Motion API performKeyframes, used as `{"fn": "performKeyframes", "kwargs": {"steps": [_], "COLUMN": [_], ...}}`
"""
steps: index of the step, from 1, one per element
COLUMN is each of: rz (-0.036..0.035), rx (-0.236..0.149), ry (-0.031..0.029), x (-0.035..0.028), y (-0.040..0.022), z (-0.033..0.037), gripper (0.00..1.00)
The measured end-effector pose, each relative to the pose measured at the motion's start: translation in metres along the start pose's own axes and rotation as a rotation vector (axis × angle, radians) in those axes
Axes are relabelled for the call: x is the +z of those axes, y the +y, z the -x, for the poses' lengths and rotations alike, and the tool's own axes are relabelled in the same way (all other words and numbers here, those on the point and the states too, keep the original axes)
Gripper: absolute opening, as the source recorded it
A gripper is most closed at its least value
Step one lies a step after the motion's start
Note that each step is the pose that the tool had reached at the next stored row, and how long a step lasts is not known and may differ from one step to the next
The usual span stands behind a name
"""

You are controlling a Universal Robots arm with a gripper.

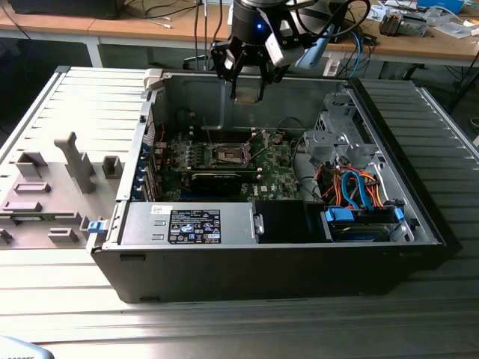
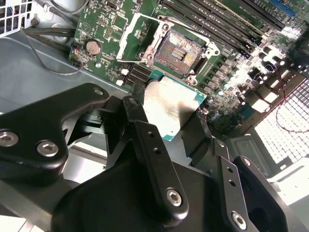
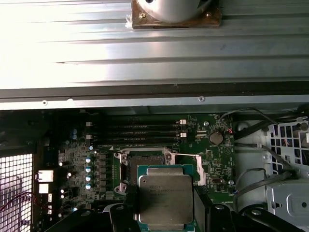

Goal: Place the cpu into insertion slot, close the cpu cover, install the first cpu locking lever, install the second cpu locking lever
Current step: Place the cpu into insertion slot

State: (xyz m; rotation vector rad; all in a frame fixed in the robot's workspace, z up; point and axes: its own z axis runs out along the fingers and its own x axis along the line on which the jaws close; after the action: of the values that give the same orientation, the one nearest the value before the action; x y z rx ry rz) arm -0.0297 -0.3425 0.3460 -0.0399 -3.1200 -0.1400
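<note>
Silver-topped, the cpu is clamped flat between my gripper's black fingers. I see the arm pointing straight down inside the case, the chip well above the bare socket, the cpu cover flipped open.

Open black computer case on ribbed metal table, holding green circuit board, black card, near-side labelled power box, orange and blue cables toward the exterior view's right; grey holder tray at its left.
</note>
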Motion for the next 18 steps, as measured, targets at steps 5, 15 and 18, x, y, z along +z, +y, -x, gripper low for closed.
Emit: {"fn": "performKeyframes", "kwargs": {"steps": [5,15,18], "rz": [0.0,0.0,-0.0001], "rx": [0.0,0.0,0.0], "ry": [0.0,0.0,0.0001], "x": [0.0008,0.0029,0.0043], "y": [-0.0001,-0.0003,-0.0004], "z": [0.0,0.0,0.0001], "gripper": [0.55,0.55,0.55]}}
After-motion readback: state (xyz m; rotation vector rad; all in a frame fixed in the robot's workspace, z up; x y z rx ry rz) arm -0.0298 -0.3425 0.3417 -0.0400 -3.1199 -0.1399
